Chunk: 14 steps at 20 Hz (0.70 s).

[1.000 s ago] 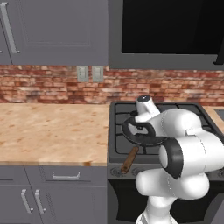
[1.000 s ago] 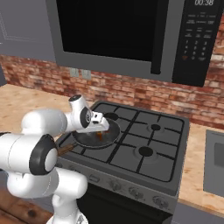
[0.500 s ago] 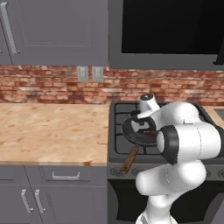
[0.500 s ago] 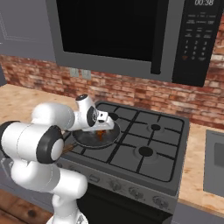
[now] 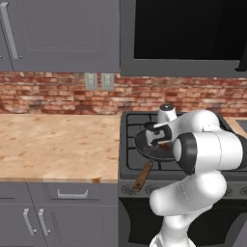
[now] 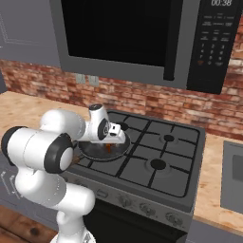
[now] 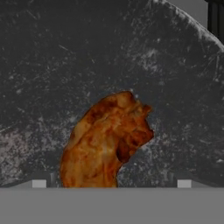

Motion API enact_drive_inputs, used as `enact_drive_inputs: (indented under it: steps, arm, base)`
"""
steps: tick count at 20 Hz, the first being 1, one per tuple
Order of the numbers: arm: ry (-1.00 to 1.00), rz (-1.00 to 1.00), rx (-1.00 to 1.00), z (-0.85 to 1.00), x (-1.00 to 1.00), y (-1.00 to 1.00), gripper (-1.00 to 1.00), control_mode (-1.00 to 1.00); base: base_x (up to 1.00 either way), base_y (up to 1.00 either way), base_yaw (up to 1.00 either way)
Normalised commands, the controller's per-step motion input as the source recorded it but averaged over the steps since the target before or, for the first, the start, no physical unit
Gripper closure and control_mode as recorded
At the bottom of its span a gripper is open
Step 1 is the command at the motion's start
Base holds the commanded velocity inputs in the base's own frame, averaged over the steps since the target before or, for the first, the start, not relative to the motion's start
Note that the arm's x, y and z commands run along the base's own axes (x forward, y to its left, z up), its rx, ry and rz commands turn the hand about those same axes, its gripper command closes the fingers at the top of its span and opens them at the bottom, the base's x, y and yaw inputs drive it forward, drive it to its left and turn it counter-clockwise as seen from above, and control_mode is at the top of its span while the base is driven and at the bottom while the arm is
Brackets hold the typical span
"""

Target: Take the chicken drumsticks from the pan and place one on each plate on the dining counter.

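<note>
I observe the claw [image 6: 115, 134] with its fingers spread wide and nothing between them, poised low over the round dark grey-black frying pan [image 6: 102, 149] on the black gas stove [image 6: 156, 156]. One reddish-brown cooked drumstick [image 7: 105, 140] lies on the scratched pan floor directly below the hand (fat end uppermost in the hand view). The pan's brown wooden handle [image 5: 143, 176] projects over the stove's front edge, beside the light wooden bench [image 5: 53, 144].

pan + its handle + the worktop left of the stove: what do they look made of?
Pan: dark grey metal by the look, matte, covered in fine pale scratches. Handle: brown, probably wood, no visible shine. Worktop: light wood-grain pattern, smooth; could be real wood or laminate, the render leaves that open.
</note>
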Motion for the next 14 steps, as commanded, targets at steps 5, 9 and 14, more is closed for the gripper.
enact_drive_inputs:
  steps: [5, 9, 14]
  arm:
    - [0.00, 0.00, 0.08, -0.02, -0.01, 0.00, -1.00, -1.00]
    - [0.00, 0.00, 0.03, 0.00, 0.04, 0.00, -1.00, -1.00]
    - [0.00, 0.00, 0.02, -0.06, 0.02, 0.00, -1.00, -1.00]
  base:
    - [0.00, 0.00, 0.00]
    - [0.00, 0.00, 0.00]
    - [0.00, 0.00, 0.00]
